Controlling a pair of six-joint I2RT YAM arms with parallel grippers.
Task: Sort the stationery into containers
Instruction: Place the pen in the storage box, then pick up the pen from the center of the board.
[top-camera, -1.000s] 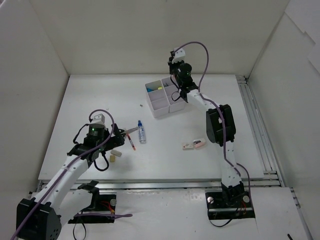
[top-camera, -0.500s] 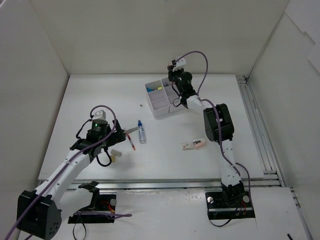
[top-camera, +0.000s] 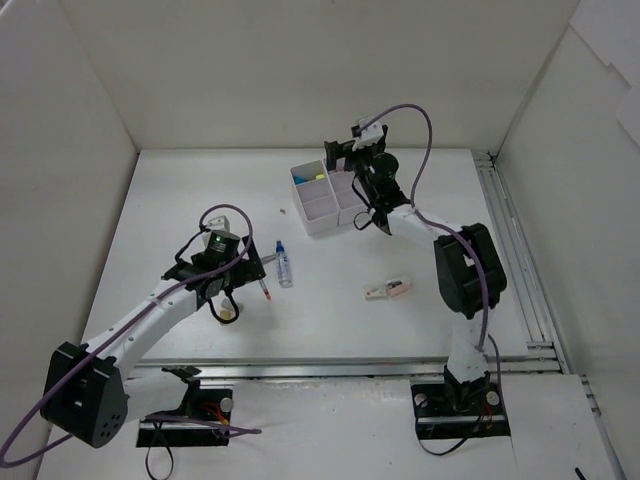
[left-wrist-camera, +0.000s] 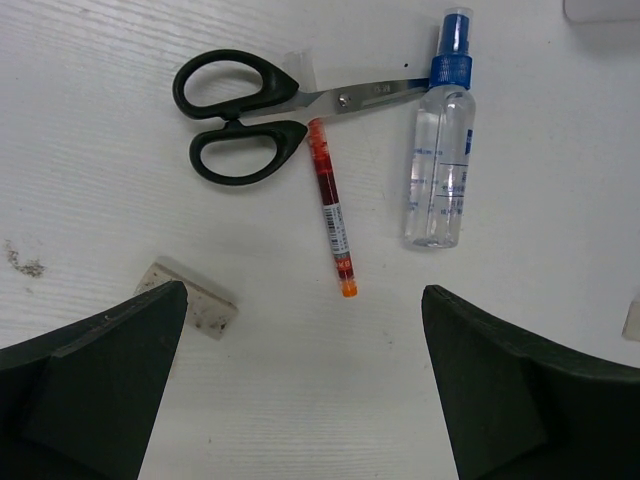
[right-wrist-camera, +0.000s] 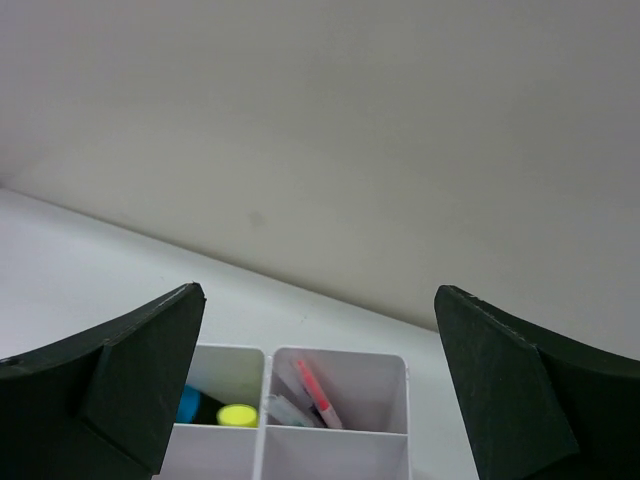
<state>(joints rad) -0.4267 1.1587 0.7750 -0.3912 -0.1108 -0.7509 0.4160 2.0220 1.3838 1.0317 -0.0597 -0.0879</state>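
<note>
Plainly, the left fingers (top-camera: 228, 296) gape empty over the red pen (left-wrist-camera: 331, 210) lying between them on the counter (left-wrist-camera: 520, 400). The scissors (left-wrist-camera: 240, 110) touch its far end and the bottle (left-wrist-camera: 438, 175) lies just beside, so closing could snag either. The right fingers (top-camera: 338, 152), spread and empty, hover over the organiser (right-wrist-camera: 265, 395).

Bright, even overhead light; soft faint shadows under scissors (left-wrist-camera: 345, 98); near jaws dark, slightly blurred.
</note>
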